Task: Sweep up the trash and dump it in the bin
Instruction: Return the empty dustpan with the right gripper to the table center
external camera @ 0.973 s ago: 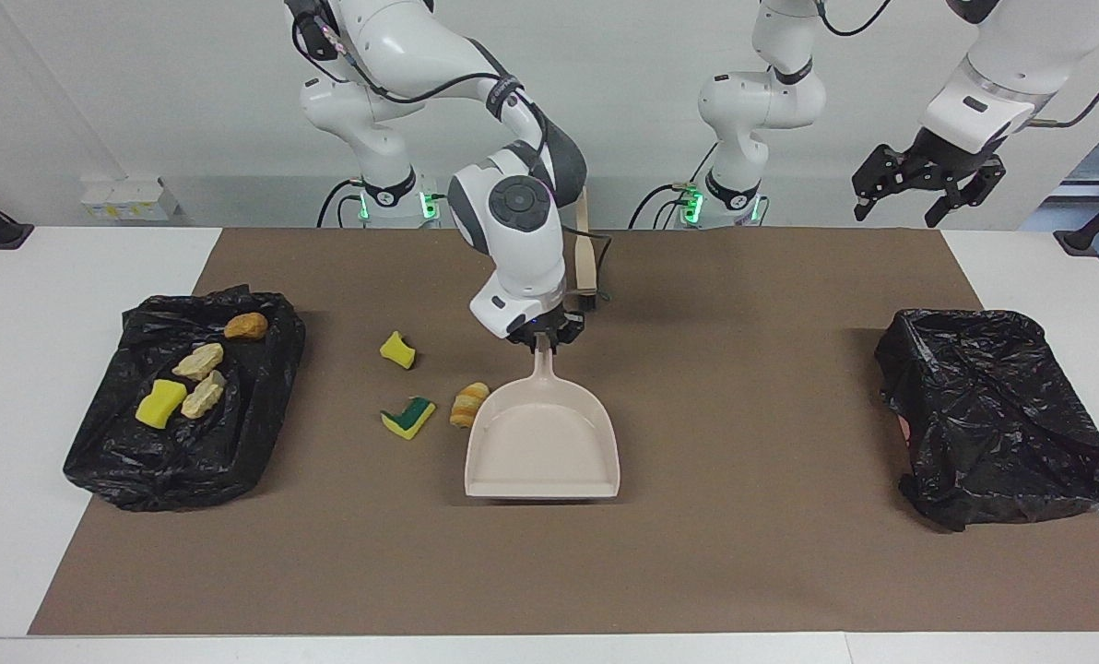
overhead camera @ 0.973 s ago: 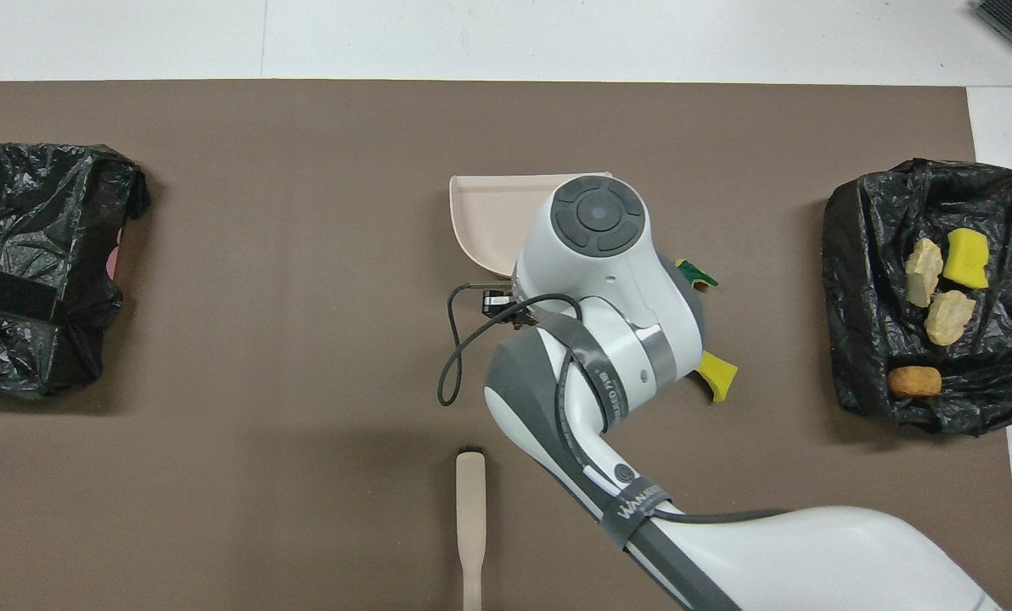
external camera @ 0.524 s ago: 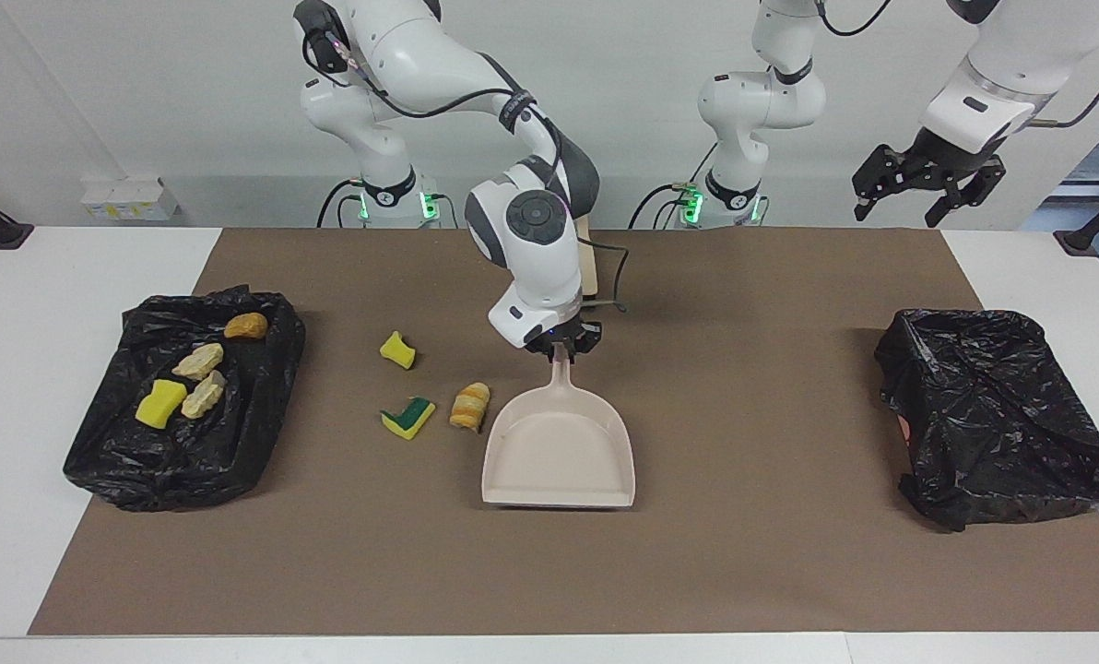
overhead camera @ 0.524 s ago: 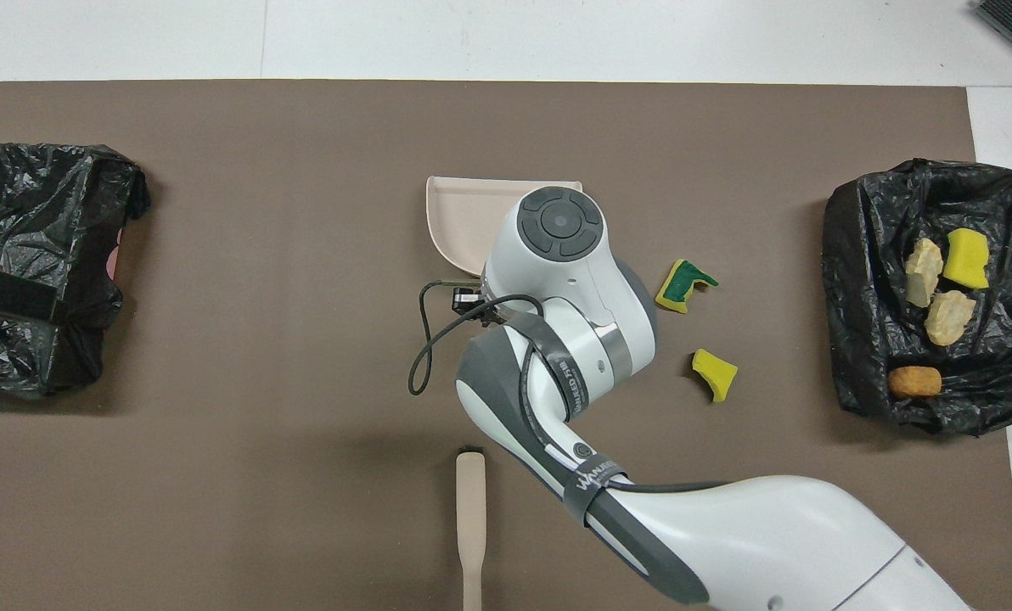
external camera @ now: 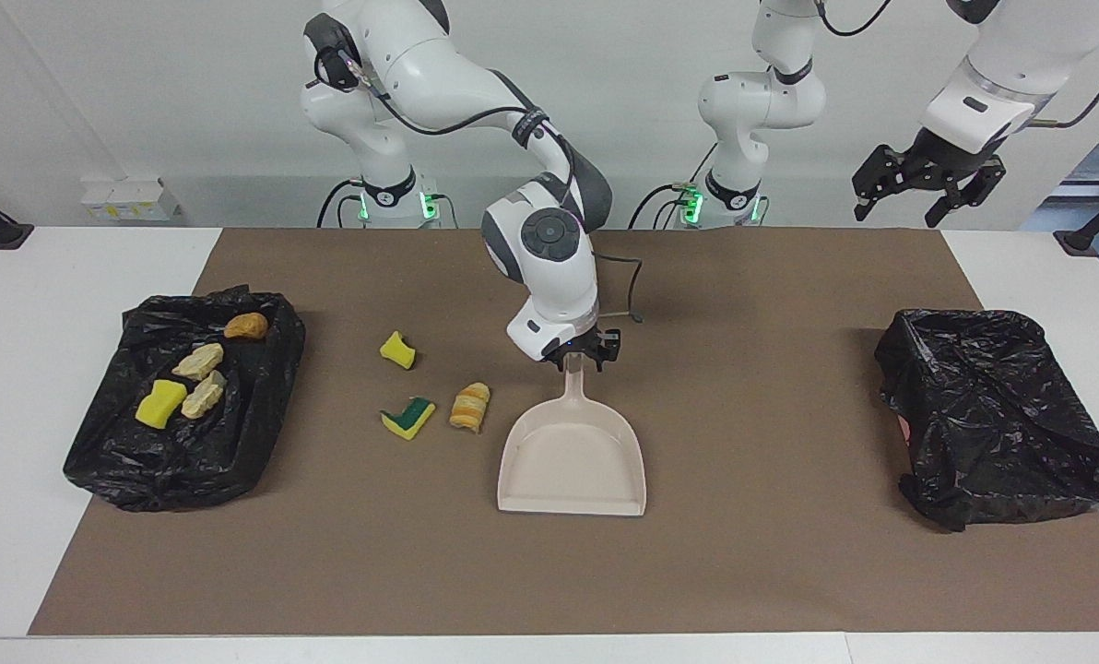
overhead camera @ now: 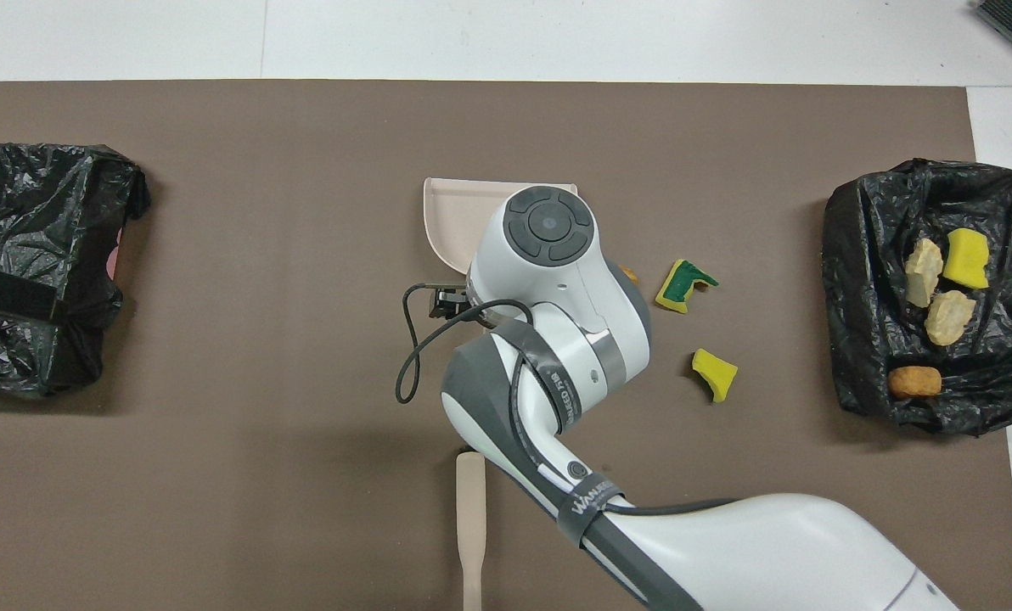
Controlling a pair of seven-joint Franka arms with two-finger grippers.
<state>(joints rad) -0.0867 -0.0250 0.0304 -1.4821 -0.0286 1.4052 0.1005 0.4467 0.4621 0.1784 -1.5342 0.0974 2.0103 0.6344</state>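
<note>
The beige dustpan (external camera: 573, 456) (overhead camera: 455, 212) lies flat on the brown mat, mouth away from the robots. My right gripper (external camera: 579, 361) is open and moving above the tip of its handle; in the overhead view the wrist hides it. Three pieces of trash lie beside the pan toward the right arm's end: an orange-striped roll (external camera: 469, 407), a yellow-green sponge bit (external camera: 407, 417) (overhead camera: 684, 284) and a yellow bit (external camera: 398, 349) (overhead camera: 714, 374). Several more scraps lie in the black-lined bin (external camera: 190, 461) (overhead camera: 863, 339). My left gripper (external camera: 927, 180) waits open, raised at its own end.
A second black-lined bin (external camera: 992, 415) (overhead camera: 30, 212) stands at the left arm's end of the mat. The beige brush (overhead camera: 470, 526) lies near the robots' edge, beside the right arm; the arm hides it in the facing view.
The right arm slid the dustpan toward the left arm's end, away from the orange-striped roll. Its fingers have now spread off the handle. The left arm has not moved.
</note>
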